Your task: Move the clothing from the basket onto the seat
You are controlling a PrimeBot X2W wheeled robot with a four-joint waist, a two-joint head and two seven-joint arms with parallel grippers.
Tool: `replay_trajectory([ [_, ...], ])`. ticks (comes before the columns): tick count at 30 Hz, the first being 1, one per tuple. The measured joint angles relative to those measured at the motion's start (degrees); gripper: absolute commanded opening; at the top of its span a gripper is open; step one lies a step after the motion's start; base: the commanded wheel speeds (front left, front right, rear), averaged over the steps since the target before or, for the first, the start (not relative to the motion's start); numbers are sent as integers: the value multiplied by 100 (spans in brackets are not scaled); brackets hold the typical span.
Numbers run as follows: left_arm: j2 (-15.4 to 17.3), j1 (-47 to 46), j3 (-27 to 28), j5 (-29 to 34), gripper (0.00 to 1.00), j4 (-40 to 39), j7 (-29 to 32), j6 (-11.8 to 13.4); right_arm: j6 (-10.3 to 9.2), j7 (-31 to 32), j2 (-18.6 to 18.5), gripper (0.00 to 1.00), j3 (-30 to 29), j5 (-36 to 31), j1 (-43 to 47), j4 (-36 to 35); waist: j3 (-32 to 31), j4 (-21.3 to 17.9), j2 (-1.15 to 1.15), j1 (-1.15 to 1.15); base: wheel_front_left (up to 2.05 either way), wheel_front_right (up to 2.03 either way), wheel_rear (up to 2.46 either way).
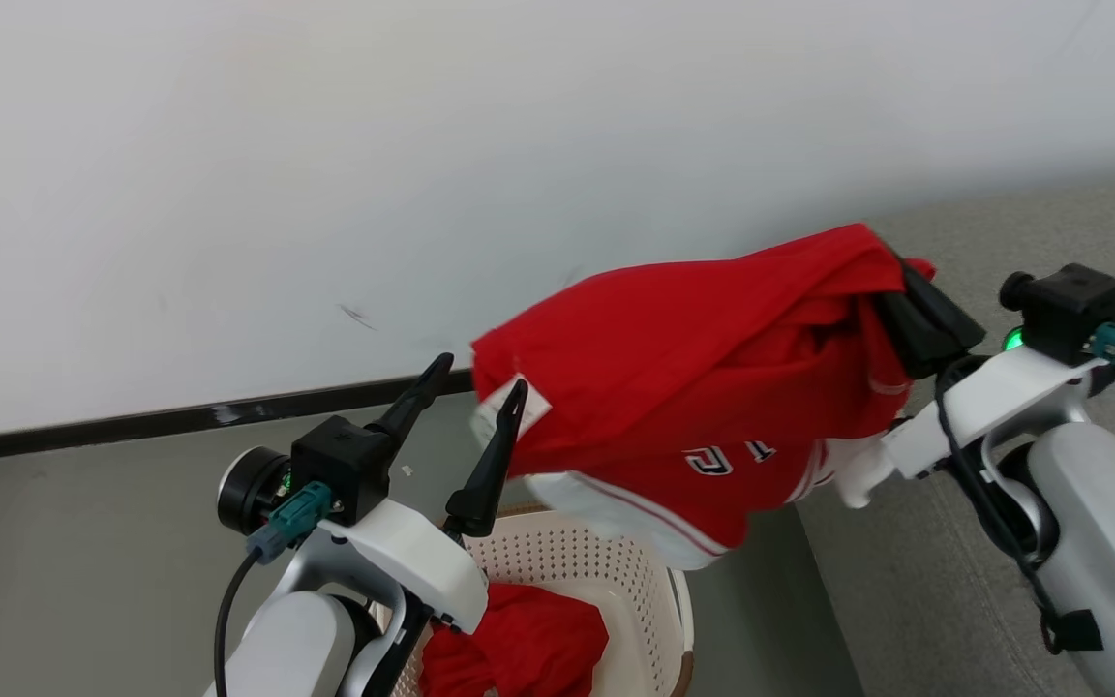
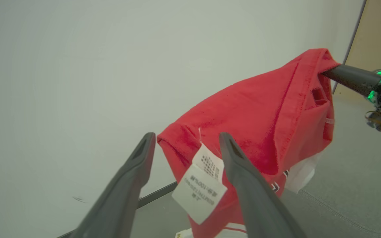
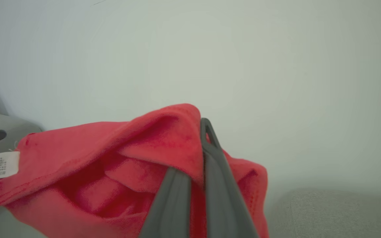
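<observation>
Your right gripper pinches the red jersey aloft before a white wall; left gripper gapes wide by its label. Basket below, grey floor.

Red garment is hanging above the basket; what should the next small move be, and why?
Probably swing the right gripper, shut on the raised garment, rightward toward the seat. The left gripper stands open beside the fabric's edge, holding nothing, so the garment hangs from the right alone above the basket.
</observation>
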Motion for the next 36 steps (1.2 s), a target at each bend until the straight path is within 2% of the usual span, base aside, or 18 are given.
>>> replay_trajectory([
  [8, -77, 12, -158, -55, 100, 181, -189, -101, 0, 0, -359, 0, -786, -305, 679, -271, -55, -266, 0, 0, 0, 0, 0],
  [14, -97, 106, -316, -70, 100, 344, -303, -175, 0, 0, -470, 0, -1507, -438, 1305, -485, -96, -499, 0, 0, 0, 0, 0],
  [23, -119, 112, -517, -107, 100, 552, -421, -298, 0, 0, -468, 0, -2319, -731, 1972, -971, -139, -857, 0, 0, 0, 0, 0],
  [36, -152, 183, -765, -174, 100, 765, -590, -405, 0, 18, -267, 0, -2944, -1014, 2828, -1812, -138, -1498, 0, 0, 0, 0, 0],
])
